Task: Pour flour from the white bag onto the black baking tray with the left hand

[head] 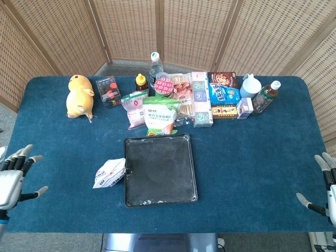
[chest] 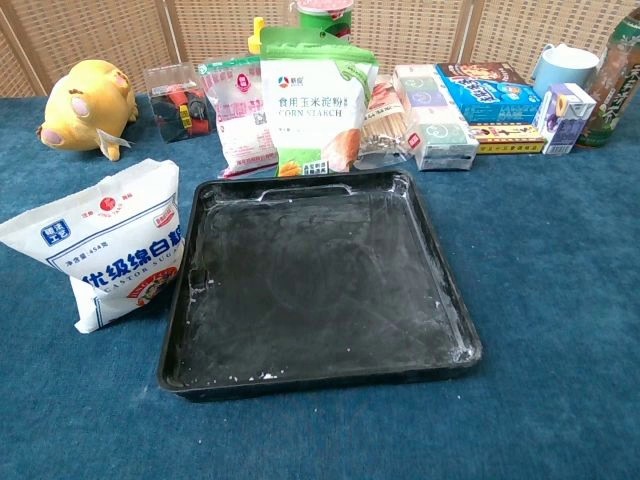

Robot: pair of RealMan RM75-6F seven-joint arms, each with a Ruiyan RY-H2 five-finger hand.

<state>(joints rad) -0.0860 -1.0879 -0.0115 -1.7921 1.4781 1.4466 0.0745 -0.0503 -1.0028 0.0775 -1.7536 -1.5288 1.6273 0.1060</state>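
The white bag with blue and red print stands on the blue table just left of the black baking tray. The tray carries faint white dust. In the head view my left hand hovers at the table's near left edge, fingers spread, holding nothing, well left of the bag. My right hand shows at the near right edge, fingers apart and empty. Neither hand appears in the chest view.
Along the back runs a row of goods: a yellow plush toy, a pink packet, a corn starch bag right behind the tray, boxes, bottles and a white jug.
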